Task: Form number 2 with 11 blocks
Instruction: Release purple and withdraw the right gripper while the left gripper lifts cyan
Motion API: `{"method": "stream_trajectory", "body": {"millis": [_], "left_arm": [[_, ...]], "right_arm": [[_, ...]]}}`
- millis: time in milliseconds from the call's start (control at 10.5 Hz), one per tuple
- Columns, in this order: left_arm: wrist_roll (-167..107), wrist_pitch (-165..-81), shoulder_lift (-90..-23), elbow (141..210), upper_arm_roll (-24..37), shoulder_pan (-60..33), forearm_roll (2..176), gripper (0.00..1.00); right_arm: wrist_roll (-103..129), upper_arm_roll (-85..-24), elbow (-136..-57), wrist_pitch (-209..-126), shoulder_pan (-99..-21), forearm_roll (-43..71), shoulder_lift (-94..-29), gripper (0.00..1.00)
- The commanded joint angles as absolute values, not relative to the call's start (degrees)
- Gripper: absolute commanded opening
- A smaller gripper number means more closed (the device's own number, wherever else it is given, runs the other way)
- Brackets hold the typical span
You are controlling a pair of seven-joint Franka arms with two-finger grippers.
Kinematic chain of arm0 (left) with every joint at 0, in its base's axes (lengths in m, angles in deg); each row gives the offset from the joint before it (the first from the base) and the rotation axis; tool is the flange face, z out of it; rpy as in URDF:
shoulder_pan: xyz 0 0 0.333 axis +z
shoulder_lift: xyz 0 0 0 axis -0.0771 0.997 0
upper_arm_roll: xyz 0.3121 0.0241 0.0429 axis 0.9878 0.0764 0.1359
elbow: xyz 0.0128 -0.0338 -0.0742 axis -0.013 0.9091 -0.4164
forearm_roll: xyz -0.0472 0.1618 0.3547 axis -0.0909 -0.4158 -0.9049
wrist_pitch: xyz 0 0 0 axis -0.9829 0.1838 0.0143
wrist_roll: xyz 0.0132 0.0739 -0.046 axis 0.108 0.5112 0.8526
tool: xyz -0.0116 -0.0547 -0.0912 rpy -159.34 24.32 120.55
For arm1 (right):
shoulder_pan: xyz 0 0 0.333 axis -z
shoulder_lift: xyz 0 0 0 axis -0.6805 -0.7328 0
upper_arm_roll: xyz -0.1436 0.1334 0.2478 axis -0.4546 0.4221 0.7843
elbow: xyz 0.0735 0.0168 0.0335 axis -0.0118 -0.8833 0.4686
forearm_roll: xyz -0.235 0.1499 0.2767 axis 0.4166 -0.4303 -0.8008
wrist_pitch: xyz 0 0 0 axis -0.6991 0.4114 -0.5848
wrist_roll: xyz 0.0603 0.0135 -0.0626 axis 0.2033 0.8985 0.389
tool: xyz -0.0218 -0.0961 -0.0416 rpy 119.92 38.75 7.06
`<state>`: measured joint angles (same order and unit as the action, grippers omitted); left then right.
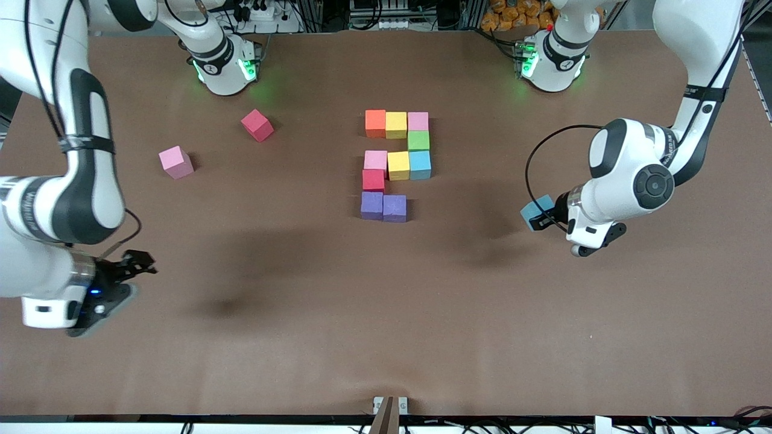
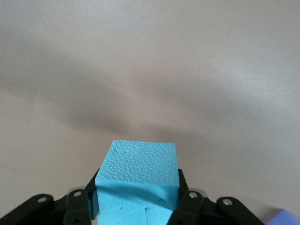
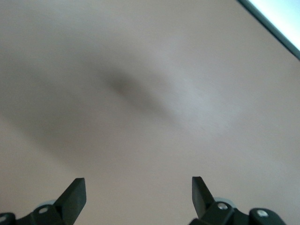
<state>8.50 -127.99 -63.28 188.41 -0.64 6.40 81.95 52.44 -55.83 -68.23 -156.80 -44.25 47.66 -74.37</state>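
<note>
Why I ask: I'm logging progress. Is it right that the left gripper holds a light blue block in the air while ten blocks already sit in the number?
Yes: the number has ten blocks, as the front view shows. The left gripper does hold a light blue block in the air.

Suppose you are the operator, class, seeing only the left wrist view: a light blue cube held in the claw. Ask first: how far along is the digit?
Observer: Ten cubes lie in the digit; its bottom row has only two purple cubes.
Operator: Where is the gap?
Observer: Beside the purple cubes, toward the left arm's end of the table.
Operator: And the other arm?
Observer: The right claw waits open over bare table at the right arm's end.
</note>
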Motion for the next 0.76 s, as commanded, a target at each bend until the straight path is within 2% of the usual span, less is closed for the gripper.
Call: {"method": "stream_trajectory", "body": {"millis": [0,96,191,669], "left_arm": [[14.5,-126.8,-62.4,185.9,-0.6,4.6,83.1,0.62],[15.6,-126.8,-62.5,185.6,-0.6,4.4,83.1,0.62],[16.7,-126.8,-62.4,185.3,-0.6,4.5,83.1,0.59],[25.0,-126.9,-62.3,183.9,-1.6,4.3,83.1,0.59]], "right_arm": [[51.7,-56.4,-89.9,-167.0,-42.8,47.0,-59.6,1.0],[50.7,-56.4,-100.0,-174.2,-42.9,47.0,-53.8,1.0],[49.9,-56.4,-106.4,-180.0,-42.7,47.0,-50.0,1.0],[47.4,-56.3,-105.3,-181.4,-42.8,46.9,-50.7,1.0]]}}
